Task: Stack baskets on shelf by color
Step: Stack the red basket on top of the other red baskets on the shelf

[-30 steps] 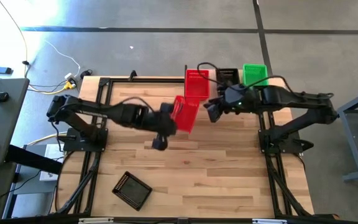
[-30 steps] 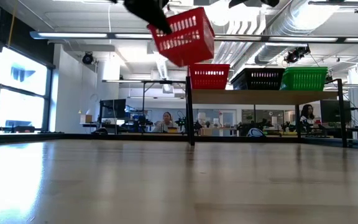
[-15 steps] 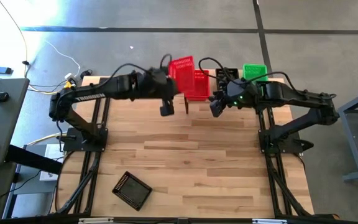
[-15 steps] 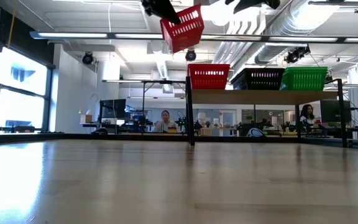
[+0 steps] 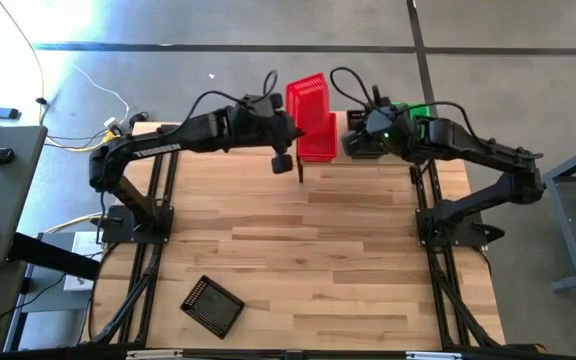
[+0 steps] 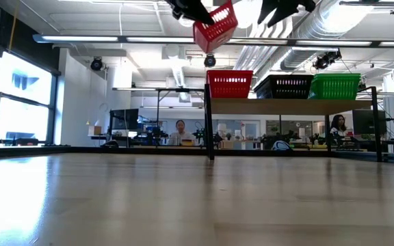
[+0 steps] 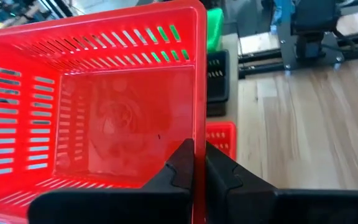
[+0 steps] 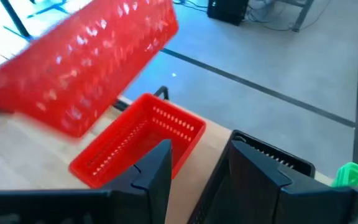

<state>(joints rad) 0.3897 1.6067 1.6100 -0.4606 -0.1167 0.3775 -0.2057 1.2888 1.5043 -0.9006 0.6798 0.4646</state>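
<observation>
A red perforated plastic basket hangs tilted at the low view's top centre, above the light-wood shelf, its wall pinched by the left gripper. Three baskets sit on the shelf: red, black, green. A fourth, black basket lies on the worktop, lower left. The right gripper, fingers spread and empty, hovers over the shelf.

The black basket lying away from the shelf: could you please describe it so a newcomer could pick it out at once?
Start from the wood-plank table in the high view and go to its near left part, far from the shelf. There the black basket lies alone, turned askew. Every other basket visible is on the shelf or held in the air.
</observation>
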